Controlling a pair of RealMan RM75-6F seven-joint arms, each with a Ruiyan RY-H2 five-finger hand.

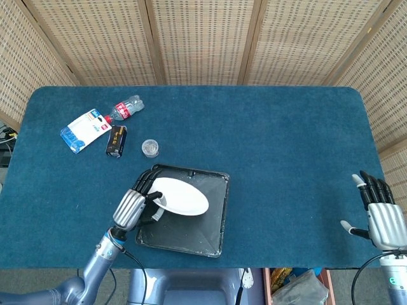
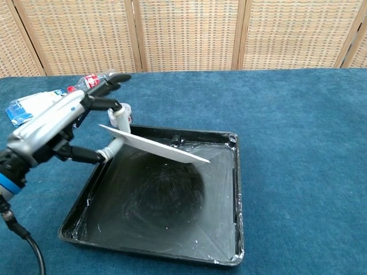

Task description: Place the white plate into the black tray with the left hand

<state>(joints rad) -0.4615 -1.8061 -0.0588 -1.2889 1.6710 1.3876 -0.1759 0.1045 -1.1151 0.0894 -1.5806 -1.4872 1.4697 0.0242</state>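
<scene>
My left hand [image 1: 133, 206] [image 2: 60, 123] grips the white plate [image 1: 181, 196] [image 2: 155, 148] by its left rim. The plate hangs tilted above the black tray [image 1: 191, 238] [image 2: 172, 229], its right edge lower, over the tray's left half and not touching the floor of it. The tray sits on the blue table near the front edge. My right hand [image 1: 380, 216] hovers over the far right front of the table with fingers spread and nothing in it; the chest view does not show it.
Behind the tray on the left lie a small clear jar [image 1: 150, 147] [image 2: 119, 113], a black box [image 1: 116, 140], a blue-white packet [image 1: 86, 129] [image 2: 26, 106] and a plastic bottle [image 1: 126, 108]. A wicker screen [image 1: 203, 38] stands behind the table.
</scene>
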